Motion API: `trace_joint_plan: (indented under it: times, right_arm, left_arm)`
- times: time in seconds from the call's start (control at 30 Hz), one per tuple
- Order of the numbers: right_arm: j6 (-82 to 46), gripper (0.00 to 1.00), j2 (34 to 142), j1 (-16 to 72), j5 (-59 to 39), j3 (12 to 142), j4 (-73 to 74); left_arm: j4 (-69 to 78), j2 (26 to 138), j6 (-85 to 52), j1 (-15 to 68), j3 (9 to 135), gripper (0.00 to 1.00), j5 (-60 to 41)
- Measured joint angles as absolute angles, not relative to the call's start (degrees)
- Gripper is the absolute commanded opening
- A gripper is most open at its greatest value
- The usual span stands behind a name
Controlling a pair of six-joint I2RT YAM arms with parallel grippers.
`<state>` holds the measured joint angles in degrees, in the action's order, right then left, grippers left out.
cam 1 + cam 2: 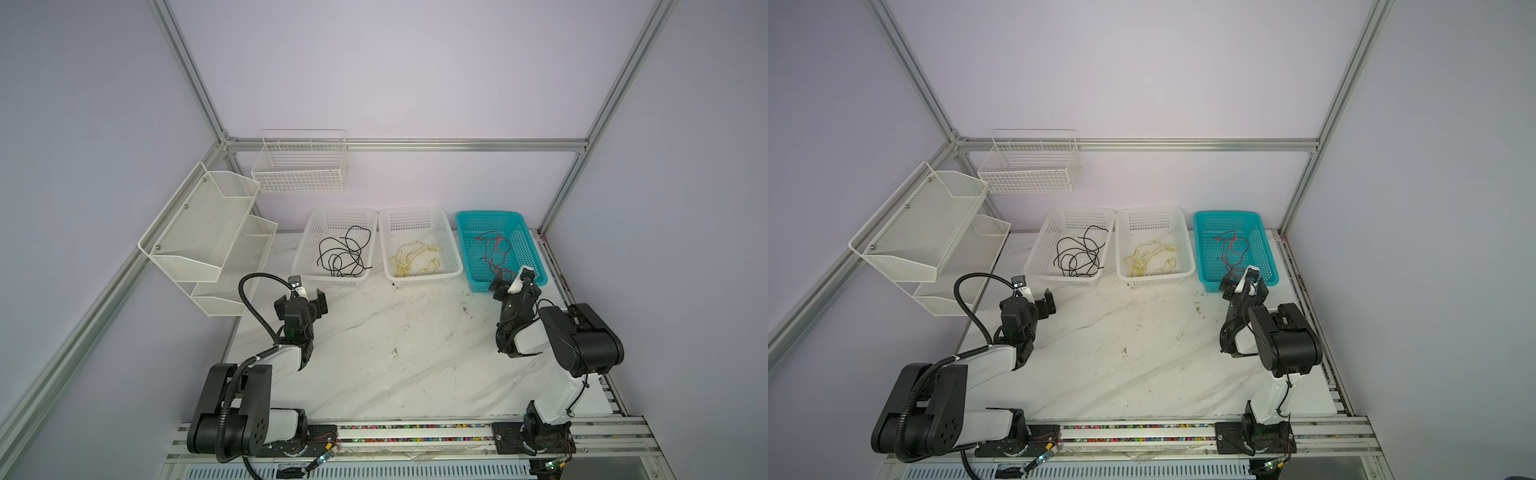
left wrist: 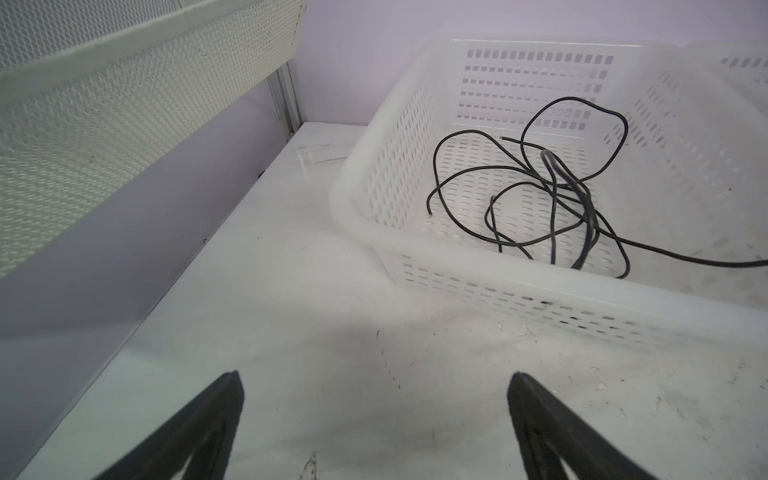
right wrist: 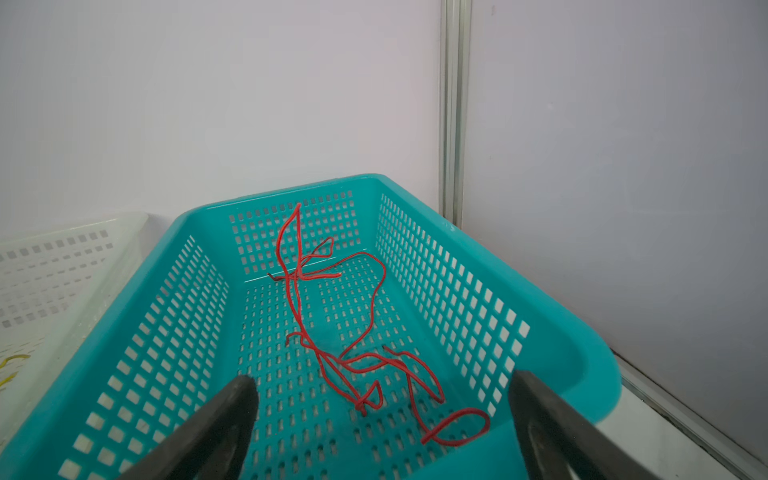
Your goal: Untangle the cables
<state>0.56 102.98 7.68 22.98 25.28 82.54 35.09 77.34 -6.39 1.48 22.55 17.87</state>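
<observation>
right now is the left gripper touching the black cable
Apart. Left wrist view: the open left gripper is over bare table, short of the white basket holding the black cable.

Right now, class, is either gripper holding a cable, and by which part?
Nothing is held. The left gripper is open over the table; the right gripper is open over the teal basket, clear of the red cable.

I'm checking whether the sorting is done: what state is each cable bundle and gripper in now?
black cables: loose crossing loops, lying in the left white basket
yellow cables: crumpled loops, lying in the middle white basket
red cables: crossing loops, lying in the teal basket
left gripper: open, empty, above the table before the left white basket
right gripper: open, empty, over the teal basket's near end
</observation>
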Motion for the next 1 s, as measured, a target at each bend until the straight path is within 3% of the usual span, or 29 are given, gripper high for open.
trace_joint_plan:
  times: [0.53,1.0]
  right_arm:
    - [0.51,0.97,102.98,7.68,22.92,25.28,82.24]
    - [0.51,0.97,102.98,7.68,22.9,25.28,82.24]
  left_arm:
    - [46.46,88.38,-3.46,0.75,22.52,1.0,15.09]
    - [50.09,89.91,-2.72,0.75,22.52,1.0,15.0]
